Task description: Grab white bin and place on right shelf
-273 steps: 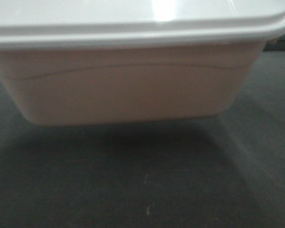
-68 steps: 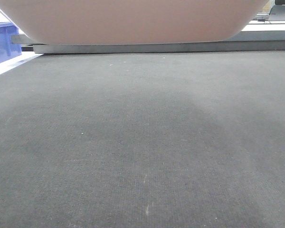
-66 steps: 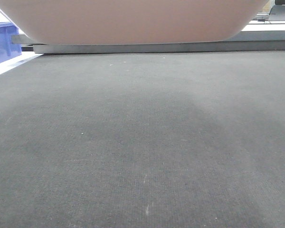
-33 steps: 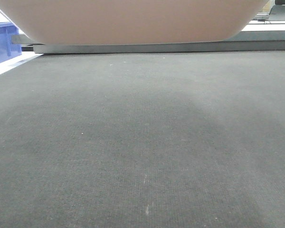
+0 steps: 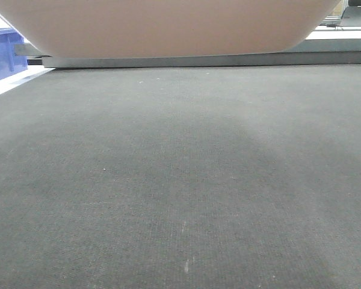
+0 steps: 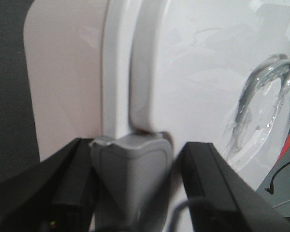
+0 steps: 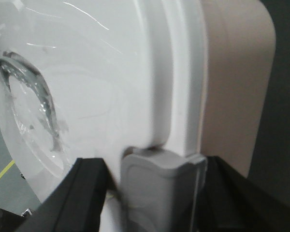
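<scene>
The white bin [image 5: 168,27] hangs above the dark mat, and only its pinkish underside shows along the top of the front view. My left gripper [image 6: 135,159] is shut on the grey latch [image 6: 130,169] at one end of the bin's glossy white lid [image 6: 193,87]. My right gripper [image 7: 154,174] is shut on the matching grey latch [image 7: 159,188] at the other end of the lid [image 7: 96,82]. The lid's recessed handle [image 6: 261,96] shows in both wrist views. I cannot make out the right shelf in any view.
A dark grey mat [image 5: 180,180] covers the surface under the bin. A grey metal rail [image 5: 240,59] runs along its far edge. A blue crate [image 5: 3,54] stands at the far left. Bare floor with a yellow line [image 7: 2,174] shows past the lid.
Four seconds ago the bin sat on the mat and filled the front view's upper half. It now hangs higher, showing only its underside. Over the last second nothing has visibly moved.
</scene>
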Controlling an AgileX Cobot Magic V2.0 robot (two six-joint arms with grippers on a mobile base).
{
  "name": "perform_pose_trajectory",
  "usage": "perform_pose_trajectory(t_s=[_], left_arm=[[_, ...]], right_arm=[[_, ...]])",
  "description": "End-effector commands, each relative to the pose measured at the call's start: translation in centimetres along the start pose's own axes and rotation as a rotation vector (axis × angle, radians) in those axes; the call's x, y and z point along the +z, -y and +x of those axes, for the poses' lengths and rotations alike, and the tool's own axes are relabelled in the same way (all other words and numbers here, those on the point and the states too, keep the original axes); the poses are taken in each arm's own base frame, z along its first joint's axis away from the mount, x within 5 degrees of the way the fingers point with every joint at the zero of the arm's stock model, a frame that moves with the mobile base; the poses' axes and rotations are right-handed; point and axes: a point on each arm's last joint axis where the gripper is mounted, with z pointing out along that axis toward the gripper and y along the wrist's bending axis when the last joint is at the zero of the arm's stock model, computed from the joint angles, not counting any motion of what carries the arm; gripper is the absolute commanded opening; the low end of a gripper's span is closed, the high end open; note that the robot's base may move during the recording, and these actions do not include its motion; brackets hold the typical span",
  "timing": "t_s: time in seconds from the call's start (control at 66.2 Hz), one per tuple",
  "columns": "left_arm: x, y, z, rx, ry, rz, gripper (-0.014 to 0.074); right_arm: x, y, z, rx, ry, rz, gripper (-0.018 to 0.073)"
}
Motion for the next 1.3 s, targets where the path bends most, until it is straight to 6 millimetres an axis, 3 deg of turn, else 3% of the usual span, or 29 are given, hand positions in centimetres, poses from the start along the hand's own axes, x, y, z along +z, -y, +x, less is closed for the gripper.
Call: perform_pose_trajectory(t_s=[0.0, 0.181, 0.347, 0.453, 1.284], left_arm=[[-0.75, 2.34, -1.31, 0.008, 0.095, 0.123, 0.0202], [-0.74, 2.23, -1.43, 0.007, 0.108, 0.110, 0.0206], [-0.74, 2.23, -1.42, 0.007, 0.107, 0.111, 0.0276], [-0.74, 2.23, -1.42, 0.007, 0.107, 0.111, 0.0276], [-0.75, 2.25, -1.45, 0.005, 0.110, 0.113, 0.0274]], right_arm=[[-0.95, -3.21, -0.93, 0.002, 0.058, -0.208, 0.0341], [-0.95, -3.20, -0.94, 0.002, 0.059, -0.207, 0.0342], [-0.95, -3.20, -0.94, 0.002, 0.059, -0.208, 0.0393], [-0.95, -3.20, -0.94, 0.002, 0.059, -0.208, 0.0425], [-0.95, -3.21, -0.92, 0.002, 0.058, -0.209, 0.0425]])
